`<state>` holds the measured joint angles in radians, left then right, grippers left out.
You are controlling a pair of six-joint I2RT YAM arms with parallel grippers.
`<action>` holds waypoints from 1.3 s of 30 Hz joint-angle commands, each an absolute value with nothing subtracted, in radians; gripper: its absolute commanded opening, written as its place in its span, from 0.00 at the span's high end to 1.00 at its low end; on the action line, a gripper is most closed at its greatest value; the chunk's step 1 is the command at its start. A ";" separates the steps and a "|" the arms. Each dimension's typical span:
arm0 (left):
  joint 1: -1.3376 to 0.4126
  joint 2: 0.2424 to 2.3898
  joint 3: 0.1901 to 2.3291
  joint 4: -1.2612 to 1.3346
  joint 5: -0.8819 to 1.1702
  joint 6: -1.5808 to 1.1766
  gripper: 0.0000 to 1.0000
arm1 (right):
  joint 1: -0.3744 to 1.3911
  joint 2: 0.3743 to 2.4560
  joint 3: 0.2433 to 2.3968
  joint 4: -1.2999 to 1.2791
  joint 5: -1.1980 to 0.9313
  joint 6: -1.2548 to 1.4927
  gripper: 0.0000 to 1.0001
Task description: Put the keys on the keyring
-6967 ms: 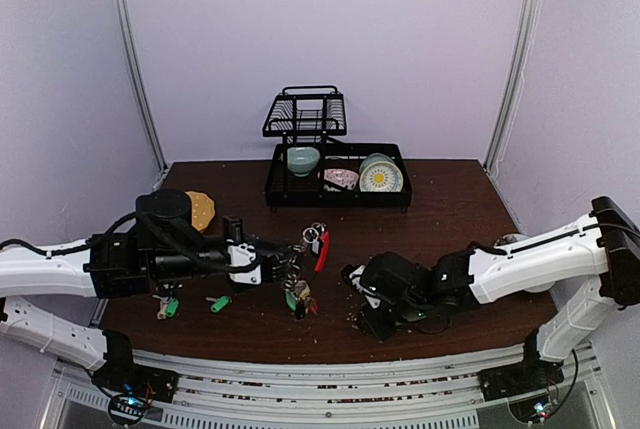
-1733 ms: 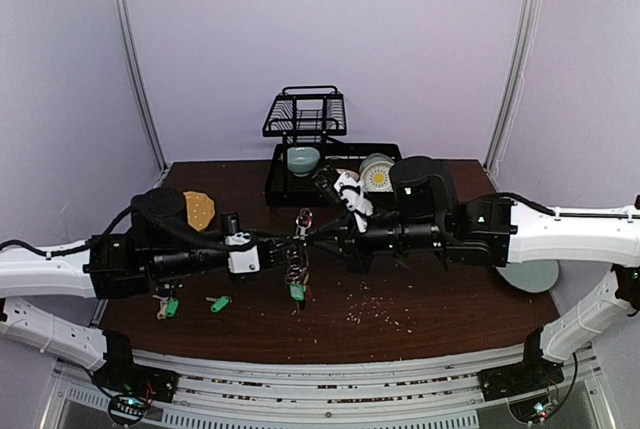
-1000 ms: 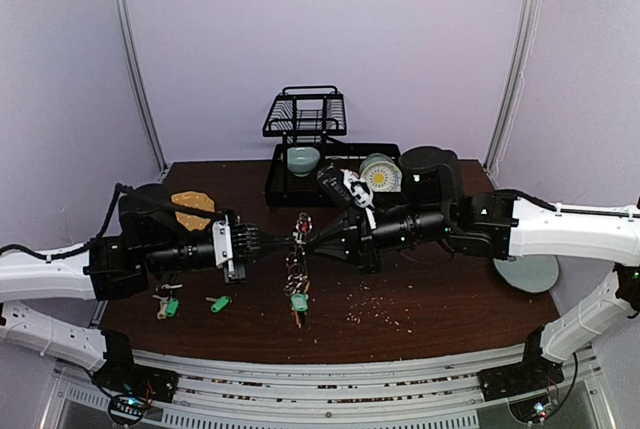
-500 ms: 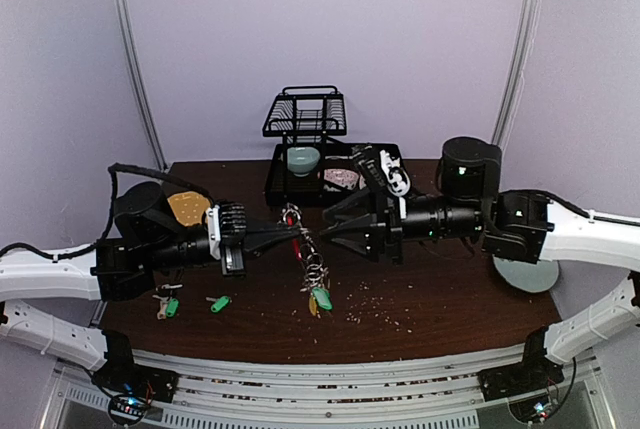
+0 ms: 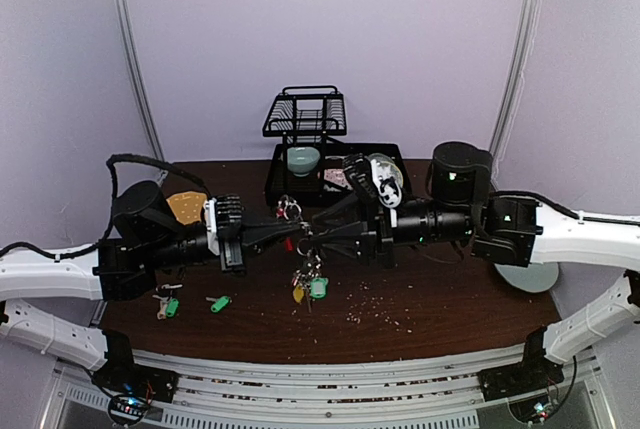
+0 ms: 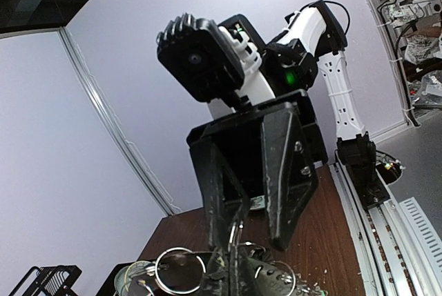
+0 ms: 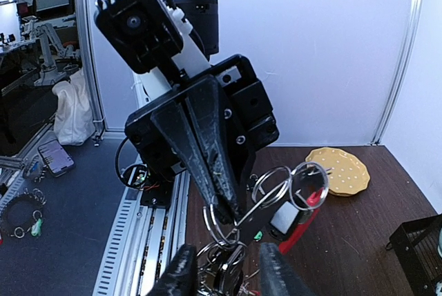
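Above the table (image 5: pixel 452 301), arms level, tip to tip, left gripper (image 7: pixel 223 205) pinching keyring (image 5: pixel 308 280), right gripper (image 6: pixel 257 230) spread

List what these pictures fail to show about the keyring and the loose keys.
- Top view: whether the right gripper pinches the keyring; its dark fingers overlap the left gripper there.
- Right wrist view: the keyring's lower part, cut off by the bottom edge.
- Left wrist view: the keyring's lower part, cut off by the bottom edge.
- Top view: any small rings on the loose keys, too small to see.
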<state>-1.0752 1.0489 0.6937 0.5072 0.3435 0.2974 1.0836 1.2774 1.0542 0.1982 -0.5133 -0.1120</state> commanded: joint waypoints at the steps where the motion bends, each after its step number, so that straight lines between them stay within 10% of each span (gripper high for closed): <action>1: -1.081 1.035 0.692 0.595 0.333 0.282 1.00 | 1.092 1.287 1.082 0.256 -0.533 -0.119 0.74; 11: -1.081 1.030 0.687 0.590 0.337 0.288 1.00 | 1.093 1.298 1.081 0.288 -0.514 -0.098 0.71; 20: -1.081 1.024 0.684 0.582 0.332 0.290 1.00 | 1.094 1.296 1.086 0.267 -0.519 -0.100 1.00; 26: -1.081 1.060 0.734 0.441 0.311 0.261 1.00 | 1.094 1.294 1.175 0.020 -0.449 -0.217 1.00; 31: -1.081 1.055 0.798 0.269 0.281 0.274 0.73 | 1.108 1.338 1.358 -0.385 -0.296 -0.406 1.00; 39: -1.081 1.099 0.894 0.111 0.250 0.299 0.69 | 1.152 1.386 1.472 -0.541 -0.172 -0.504 1.00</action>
